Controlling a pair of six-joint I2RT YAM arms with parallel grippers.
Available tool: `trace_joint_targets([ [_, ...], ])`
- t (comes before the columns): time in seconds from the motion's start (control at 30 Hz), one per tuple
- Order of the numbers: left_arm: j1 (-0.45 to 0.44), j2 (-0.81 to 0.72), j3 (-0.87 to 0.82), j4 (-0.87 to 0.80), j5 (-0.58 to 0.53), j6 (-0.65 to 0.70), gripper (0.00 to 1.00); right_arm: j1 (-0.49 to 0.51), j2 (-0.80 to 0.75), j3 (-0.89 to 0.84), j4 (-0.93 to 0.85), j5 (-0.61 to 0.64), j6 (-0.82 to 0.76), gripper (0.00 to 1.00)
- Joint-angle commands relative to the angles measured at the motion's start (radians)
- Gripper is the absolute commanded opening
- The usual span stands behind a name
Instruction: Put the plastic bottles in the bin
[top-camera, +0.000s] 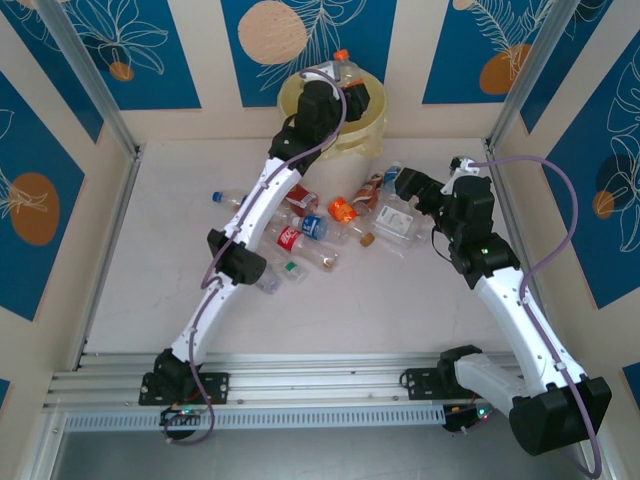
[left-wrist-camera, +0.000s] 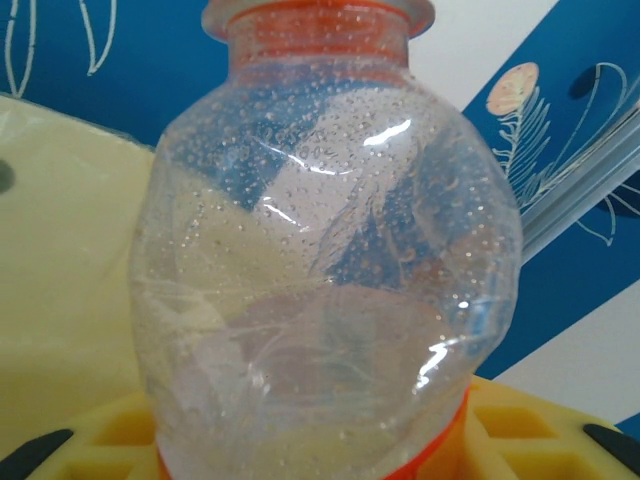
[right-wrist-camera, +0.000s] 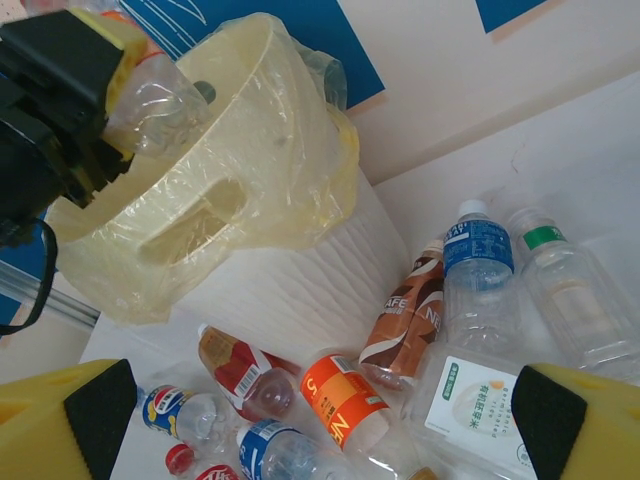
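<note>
My left gripper (top-camera: 335, 90) is shut on a clear crumpled plastic bottle (left-wrist-camera: 330, 250) with an orange cap, holding it over the pale yellow bin (top-camera: 372, 125) at the back of the table. The right wrist view shows that bottle (right-wrist-camera: 150, 95) just above the bin's rim (right-wrist-camera: 250, 160). My right gripper (right-wrist-camera: 330, 420) hangs open above a pile of plastic bottles (top-camera: 340, 215) in front of the bin. Among them are an orange-labelled one (right-wrist-camera: 345, 400), a brown one (right-wrist-camera: 410, 315), a blue-labelled one (right-wrist-camera: 478, 260) and a white-labelled one (right-wrist-camera: 480, 405).
A pale yellow liner bag (right-wrist-camera: 320, 70) hangs down over the bin's rim. Single bottles lie at the pile's left (top-camera: 228, 198) and near side (top-camera: 290, 268), beside my left arm's elbow (top-camera: 238, 262). Metal posts (top-camera: 95, 85) and patterned walls enclose the table. A rail (top-camera: 320, 385) runs along the near edge.
</note>
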Motion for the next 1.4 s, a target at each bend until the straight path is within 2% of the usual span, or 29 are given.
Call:
trace_joint_targets([
  [0.0, 0.022, -0.008, 0.014, 0.041, -0.001, -0.021, 0.32, -0.006, 0.013, 0.027, -0.012, 0.001, 0.013, 0.99],
  [0.03, 0.025, -0.008, 0.009, 0.042, 0.003, -0.022, 0.37, -0.006, 0.023, 0.029, -0.018, 0.004, 0.016, 0.99],
  [0.1, 0.032, -0.007, -0.001, 0.032, 0.018, -0.052, 0.55, -0.007, 0.044, 0.036, -0.032, 0.003, 0.025, 1.00],
  [0.17, 0.045, -0.009, -0.014, 0.033, 0.077, -0.089, 0.68, -0.009, 0.061, 0.046, -0.044, 0.000, 0.032, 1.00],
  [0.23, 0.053, -0.016, -0.017, 0.012, 0.105, -0.102, 0.74, -0.010, 0.073, 0.053, -0.050, -0.002, 0.033, 1.00],
  [0.37, 0.072, -0.035, -0.021, 0.006, 0.195, -0.119, 0.94, -0.012, 0.082, 0.055, -0.050, -0.002, 0.030, 1.00],
  [0.43, 0.088, -0.052, -0.029, 0.008, 0.241, -0.133, 1.00, -0.014, 0.084, 0.051, -0.051, -0.002, 0.030, 1.00],
  [0.6, 0.134, -0.112, -0.046, -0.003, 0.394, -0.197, 1.00, -0.025, 0.107, 0.026, -0.039, 0.000, -0.010, 1.00],
  [0.67, 0.150, -0.140, -0.048, -0.004, 0.478, -0.227, 1.00, -0.039, 0.140, 0.024, -0.049, 0.000, -0.060, 0.99],
  [0.77, 0.167, -0.194, -0.062, -0.064, 0.547, -0.230, 1.00, -0.050, 0.197, 0.044, -0.088, -0.017, -0.155, 1.00],
  [0.97, 0.185, -0.295, -0.130, -0.145, 0.606, -0.187, 1.00, -0.053, 0.275, 0.058, -0.097, -0.090, -0.351, 1.00],
  [1.2, 0.202, -0.418, -0.343, -0.124, 0.634, -0.156, 1.00, -0.073, 0.360, 0.064, -0.099, -0.192, -0.601, 1.00],
  [1.37, 0.201, -0.479, -0.385, -0.129, 0.717, -0.087, 1.00, -0.083, 0.424, 0.078, -0.139, -0.279, -0.792, 1.00],
])
